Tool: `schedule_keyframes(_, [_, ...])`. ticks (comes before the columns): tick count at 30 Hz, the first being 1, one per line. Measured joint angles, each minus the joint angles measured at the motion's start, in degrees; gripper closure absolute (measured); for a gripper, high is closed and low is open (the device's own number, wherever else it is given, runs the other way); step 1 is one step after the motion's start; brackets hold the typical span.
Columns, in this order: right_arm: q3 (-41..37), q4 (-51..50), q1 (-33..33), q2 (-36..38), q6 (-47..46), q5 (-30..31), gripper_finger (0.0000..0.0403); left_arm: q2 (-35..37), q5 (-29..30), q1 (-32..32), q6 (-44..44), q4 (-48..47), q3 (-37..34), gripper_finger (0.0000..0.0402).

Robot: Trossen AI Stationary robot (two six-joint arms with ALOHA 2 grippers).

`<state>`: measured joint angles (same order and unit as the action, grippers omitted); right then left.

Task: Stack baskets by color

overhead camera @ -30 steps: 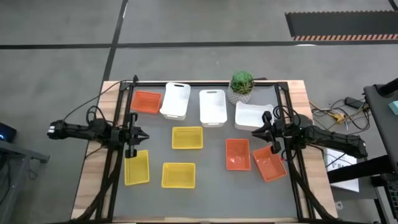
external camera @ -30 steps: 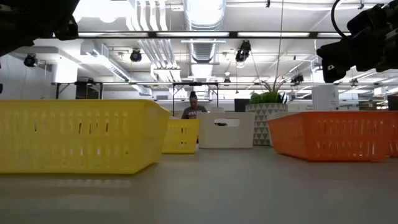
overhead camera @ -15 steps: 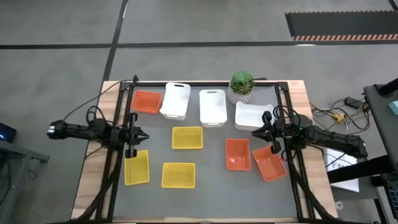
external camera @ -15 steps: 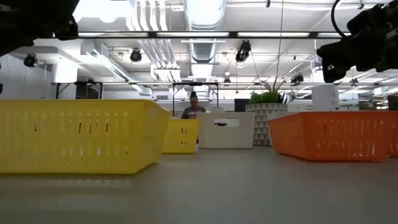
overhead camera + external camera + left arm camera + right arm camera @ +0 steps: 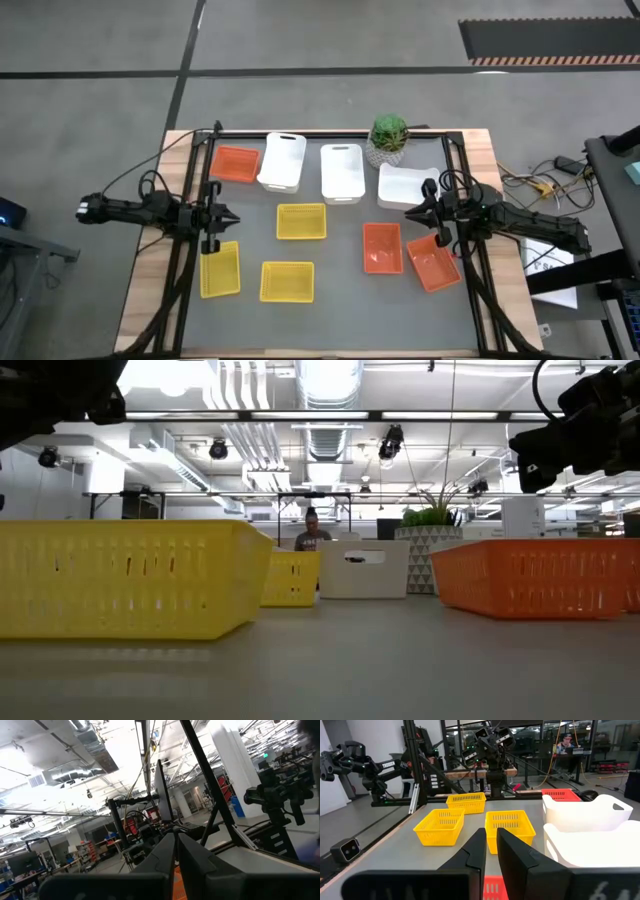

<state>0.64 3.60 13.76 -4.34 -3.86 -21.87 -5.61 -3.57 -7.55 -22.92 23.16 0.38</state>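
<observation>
Tabletop [image 5: 330,310]: nine baskets, none stacked.
White baskets, three: far row, at [image 5: 283,161], [image 5: 341,171] and [image 5: 408,185].
Orange baskets, three: one at the far left corner [image 5: 235,163]; two near the right side [image 5: 381,247], [image 5: 434,263].
Yellow baskets, three: centre [image 5: 301,221], near left [image 5: 220,269], near centre [image 5: 287,281].
Potted plant [image 5: 389,136]: far edge, beside the white baskets.
Left end effector [image 5: 234,217]: fingers closed, empty, above the left side.
Right end effector [image 5: 409,213]: fingers nearly together, empty, by the right-hand white basket.
</observation>
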Motion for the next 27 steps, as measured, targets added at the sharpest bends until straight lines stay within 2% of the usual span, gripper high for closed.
schedule_keyframes(24, [0.0,0.0,0.0,0.0,0.0,0.0,0.0364,0.0,0.0,0.0,0.0,0.5,0.0,0.0395])
schedule_keyframes(25, [0.0,0.2,0.0,0.0,0.0,0.0,0.0364,0.0,-0.2,0.0,0.6,1.6,0.0,0.0395])
schedule_keyframes(27, [0.0,0.6,0.0,0.0,0.0,0.3,0.0364,-0.1,-3.1,-0.1,7.7,4.4,0.0,0.0395])
